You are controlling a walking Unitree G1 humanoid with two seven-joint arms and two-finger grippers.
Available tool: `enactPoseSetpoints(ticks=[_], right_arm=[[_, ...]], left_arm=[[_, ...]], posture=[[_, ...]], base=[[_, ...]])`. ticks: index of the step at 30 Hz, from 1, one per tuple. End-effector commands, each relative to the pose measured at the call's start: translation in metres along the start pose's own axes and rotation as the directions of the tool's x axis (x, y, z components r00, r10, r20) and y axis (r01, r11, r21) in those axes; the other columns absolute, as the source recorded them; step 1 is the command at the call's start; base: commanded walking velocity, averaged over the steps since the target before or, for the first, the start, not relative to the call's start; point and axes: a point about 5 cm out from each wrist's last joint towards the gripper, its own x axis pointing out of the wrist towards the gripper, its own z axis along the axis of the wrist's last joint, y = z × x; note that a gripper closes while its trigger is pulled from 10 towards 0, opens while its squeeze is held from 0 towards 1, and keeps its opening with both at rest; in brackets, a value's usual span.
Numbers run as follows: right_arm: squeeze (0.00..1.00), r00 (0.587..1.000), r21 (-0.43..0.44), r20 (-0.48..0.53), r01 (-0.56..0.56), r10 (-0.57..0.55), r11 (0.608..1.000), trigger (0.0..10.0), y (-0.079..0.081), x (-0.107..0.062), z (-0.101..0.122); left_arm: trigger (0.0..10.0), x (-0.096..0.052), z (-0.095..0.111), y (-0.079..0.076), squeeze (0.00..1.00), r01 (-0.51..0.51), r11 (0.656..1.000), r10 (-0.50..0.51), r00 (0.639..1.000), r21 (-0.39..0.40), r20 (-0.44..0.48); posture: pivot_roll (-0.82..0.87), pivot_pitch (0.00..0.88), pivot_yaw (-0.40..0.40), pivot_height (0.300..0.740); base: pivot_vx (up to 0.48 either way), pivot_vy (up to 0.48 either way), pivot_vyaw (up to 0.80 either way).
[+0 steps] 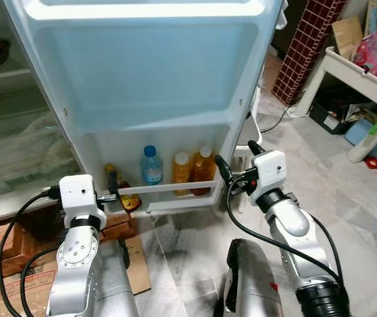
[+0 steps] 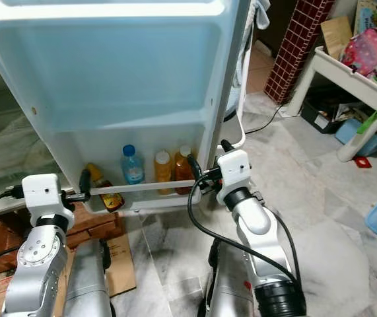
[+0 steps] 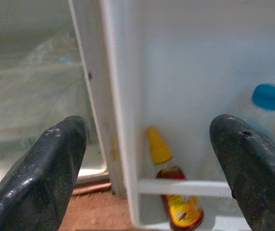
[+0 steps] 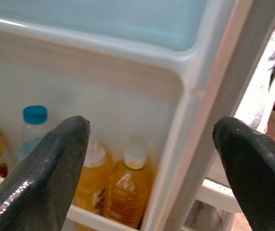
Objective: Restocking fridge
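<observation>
Both claws are hanging wide open, holding nothing. Left claw (image 1: 111,187) is facing the white fridge door's bottom shelf (image 1: 175,188) w/ bottles; right claw (image 1: 236,164) by door edge. Prob. next: fetching stock.

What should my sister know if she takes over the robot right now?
Left gripper: open, empty, at the hinge edge of the open fridge door.
Right gripper: open, empty, at the door's outer edge.
Bottom door shelf holds a yellow-capped sauce bottle, a blue-capped water bottle and two orange drink bottles.
Done: door open, four bottles shelved.
Left: whether more stock remains can't be told; then probably close the door.
</observation>
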Motion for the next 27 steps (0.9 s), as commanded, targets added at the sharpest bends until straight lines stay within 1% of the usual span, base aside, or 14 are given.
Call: enactPoseSetpoints(ticks=[1,2,3,5,6,7,8,10,11,14,17,19,23,27], right_arm=[[0.0,1.0,0.001,-0.024,-0.005,0.005,1.0,10.0,0.0,0.001,-0.003],[0.0,1.0,0.001,-0.027,-0.007,0.007,1.0,10.0,0.0,0.001,-0.003],[0.0,1.0,0.001,-0.03,-0.008,0.008,1.0,10.0,0.0,0.001,-0.003],[0.0,0.999,0.0,-0.031,-0.009,0.009,1.0,10.0,-0.001,0.001,-0.003],[0.0,0.999,0.0,-0.031,-0.009,0.009,1.0,10.0,-0.001,0.001,-0.003],[0.0,0.999,0.003,-0.034,-0.007,0.007,1.0,10.0,-0.001,0.001,-0.003],[0.0,0.999,0.005,-0.034,-0.006,0.007,1.0,10.0,-0.001,0.001,-0.003],[0.0,0.999,0.006,-0.033,-0.006,0.006,1.0,10.0,0.0,0.0,-0.002],[0.0,1.0,0.007,-0.029,-0.007,0.007,1.0,10.0,0.0,-0.001,0.001],[0.0,1.0,0.011,-0.027,-0.007,0.007,1.0,10.0,0.0,-0.001,0.003],[0.0,0.999,0.03,-0.031,-0.015,0.016,0.999,10.0,0.002,-0.01,0.006],[0.0,0.999,0.034,-0.031,-0.02,0.021,0.999,10.0,0.003,-0.012,0.007],[0.0,0.998,0.048,-0.057,-0.031,0.034,0.998,10.0,0.005,-0.025,0.006],[0.0,0.996,0.054,-0.072,-0.049,0.053,0.997,10.0,0.007,-0.033,0.007]], left_arm=[[10.0,-0.001,-0.005,0.003,0.0,-0.02,1.0,0.02,0.999,0.01,-0.035],[10.0,-0.001,-0.006,0.003,0.0,-0.02,1.0,0.02,0.999,0.006,-0.04],[10.0,-0.002,-0.01,0.002,0.0,-0.003,0.999,0.0,0.997,-0.039,-0.083],[10.0,-0.001,-0.015,-0.001,0.0,0.022,0.998,-0.03,0.99,-0.059,-0.136],[10.0,-0.001,-0.015,-0.001,0.0,0.022,0.998,-0.03,0.99,-0.059,-0.136],[10.0,0.0,-0.023,-0.005,0.0,0.05,0.993,-0.072,0.977,-0.112,-0.203],[10.0,0.002,-0.029,-0.008,0.0,0.059,0.991,-0.088,0.962,-0.118,-0.259],[10.0,0.004,-0.035,-0.011,0.0,0.063,0.989,-0.104,0.943,-0.135,-0.317],[10.0,0.007,-0.035,-0.016,0.0,0.079,0.981,-0.135,0.936,-0.178,-0.325],[10.0,0.012,-0.036,-0.024,0.0,0.121,0.974,-0.183,0.92,-0.193,-0.347],[10.0,0.014,-0.047,-0.033,0.0,0.152,0.97,-0.223,0.868,-0.189,-0.444],[10.0,0.014,-0.047,-0.034,0.0,0.153,0.968,-0.227,0.869,-0.198,-0.439],[10.0,0.017,-0.059,-0.034,0.0,0.147,0.976,-0.21,0.836,-0.163,-0.507],[10.0,0.022,-0.06,-0.035,0.0,0.127,0.976,-0.202,0.836,-0.178,-0.51]], posture=[[0.05,0.05,-0.041,0.511],[0.05,0.05,-0.041,0.511],[0.05,0.053,-0.041,0.511],[0.05,0.053,-0.041,0.511],[0.05,0.053,-0.041,0.511],[0.04,0.063,-0.043,0.511],[0.04,0.064,-0.043,0.511],[0.03,0.074,-0.041,0.511],[0.02,0.081,-0.039,0.511],[0.01,0.09,-0.036,0.511],[-0.02,0.123,-0.02,0.511],[-0.02,0.126,-0.02,0.511],[-0.05,0.171,-0.021,0.511],[-0.07,0.199,-0.024,0.506]], base=[[0.0,0.0,0.0],[0.0,0.0,0.0],[0.0,0.0,0.0],[0.0,0.0,0.0],[0.0,0.0,0.0],[0.0,0.0,0.0],[0.0,0.0,0.0],[0.0,0.0,0.0],[0.0,0.0,0.0],[0.0,0.0,0.0],[0.0,0.0,0.0],[0.0,0.0,0.0],[0.0,0.0,0.0],[0.0,0.0,0.0]])
